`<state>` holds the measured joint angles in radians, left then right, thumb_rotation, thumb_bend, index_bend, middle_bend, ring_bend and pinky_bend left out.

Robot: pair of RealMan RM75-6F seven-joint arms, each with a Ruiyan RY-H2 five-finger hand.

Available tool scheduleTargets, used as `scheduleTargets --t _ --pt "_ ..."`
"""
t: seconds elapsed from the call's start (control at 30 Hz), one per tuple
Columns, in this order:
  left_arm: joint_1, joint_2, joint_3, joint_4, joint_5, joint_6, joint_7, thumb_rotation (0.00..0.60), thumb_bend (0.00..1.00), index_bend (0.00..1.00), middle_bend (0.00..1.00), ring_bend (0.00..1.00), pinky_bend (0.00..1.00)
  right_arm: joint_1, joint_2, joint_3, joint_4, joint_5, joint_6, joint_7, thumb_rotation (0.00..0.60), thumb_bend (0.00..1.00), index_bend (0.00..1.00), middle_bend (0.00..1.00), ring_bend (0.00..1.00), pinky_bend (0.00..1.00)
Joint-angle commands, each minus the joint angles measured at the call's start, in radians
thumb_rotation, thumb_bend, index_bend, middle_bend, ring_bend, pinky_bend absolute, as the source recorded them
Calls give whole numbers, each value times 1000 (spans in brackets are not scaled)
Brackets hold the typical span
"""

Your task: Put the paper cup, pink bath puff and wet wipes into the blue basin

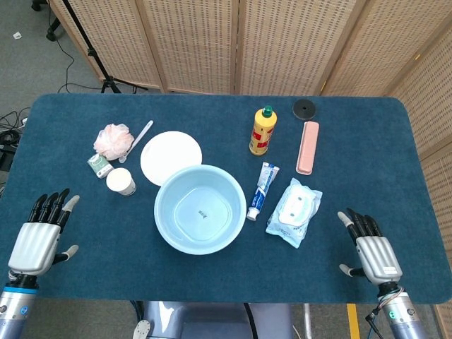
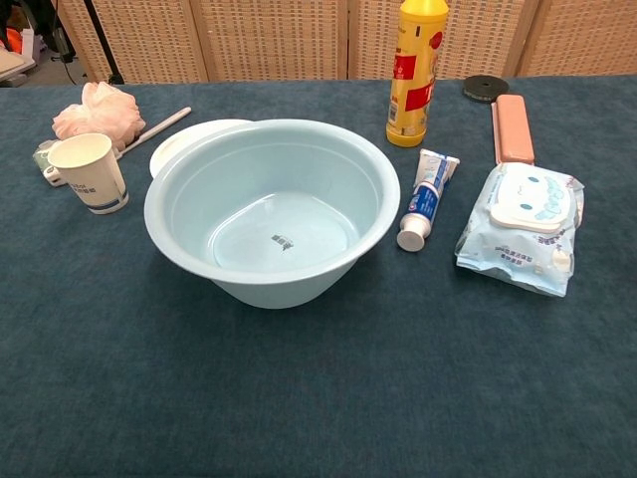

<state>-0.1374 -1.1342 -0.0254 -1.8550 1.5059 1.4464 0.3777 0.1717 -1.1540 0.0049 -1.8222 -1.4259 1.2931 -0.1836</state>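
The empty blue basin (image 1: 167, 224) (image 2: 169, 219) stands at the table's middle. Left of it a white paper cup (image 1: 121, 181) (image 2: 90, 172) stands upright, with the pink bath puff (image 1: 113, 140) (image 2: 98, 110) behind it. The wet wipes pack (image 1: 294, 212) (image 2: 523, 228) lies flat to the basin's right. My left hand (image 1: 38, 236) hovers open at the near left edge, well away from the cup. My right hand (image 1: 372, 251) is open at the near right edge, apart from the wipes. Neither hand shows in the chest view.
A white plate (image 1: 170, 157) lies behind the basin, a white spoon (image 1: 138, 137) beside the puff, a small green packet (image 1: 99, 165) by the cup. A toothpaste tube (image 1: 260, 190), yellow bottle (image 1: 263, 130), pink case (image 1: 308, 147) and black disc (image 1: 304, 109) sit right of the basin.
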Motion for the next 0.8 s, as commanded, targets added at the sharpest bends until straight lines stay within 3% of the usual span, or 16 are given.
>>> scheduleTargets --t 0.03,0.57,0.8 --pt "0 0 0 1 0 -1 0 600 127 74 0 0 0 0 0 1 0 0 1 0 600 53 30 0 0 0" --pt "-1 -1 1 -1 1 0 3 600 126 74 0 0 0 -2 3 1 -3 -4 5 4 600 53 30 0 0 0" --pt "-43 24 -19 -23 -34 -68 -5 600 125 74 0 0 0 -1 4 0 -5 -3 1 3 600 53 30 0 0 0"
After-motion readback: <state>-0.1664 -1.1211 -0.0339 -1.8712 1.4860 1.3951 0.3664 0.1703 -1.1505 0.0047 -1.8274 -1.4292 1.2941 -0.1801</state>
